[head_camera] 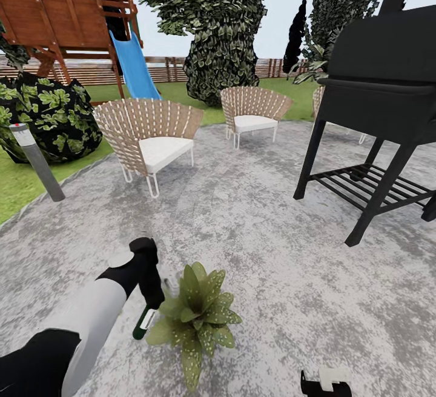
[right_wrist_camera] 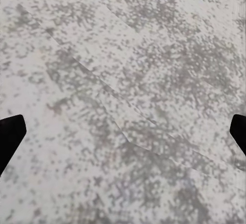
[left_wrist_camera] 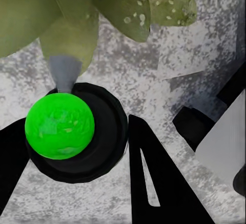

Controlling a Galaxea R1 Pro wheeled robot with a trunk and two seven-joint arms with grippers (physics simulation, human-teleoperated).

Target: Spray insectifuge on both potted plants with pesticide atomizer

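Head view has the left gripper [head_camera: 147, 315] low over the stone patio [head_camera: 260, 233], and it's got the spray bottle [head_camera: 144, 322] in its grasp, dark green body with a white band poking out below the black fingers. The bottle sits right at the left side of the potted plant [head_camera: 197, 315], just beside the outer leaves, well in from the patio's grass edge.

Left wrist view looks straight down the bottle [left_wrist_camera: 60, 125]: a bright green round end on the bottle's round black top, a gripper finger on either side, with a grey nozzle cone aimed at the speckled leaves [left_wrist_camera: 123, 3]. So the fingers are closed around the slim body, mid-length by the look of it.

My read: it's a light, rigid little thing, smooth-sided, likely to twist or slide if the squeeze slackens. A hold around the body below the sprayer head seems right, keeping the nozzle free.

Right gripper [head_camera: 326, 383] peeks in at the bottom of the head view; its wrist camera shows two dark fingertips [right_wrist_camera: 10, 137] far apart over bare stone, spread wide and carrying nothing.
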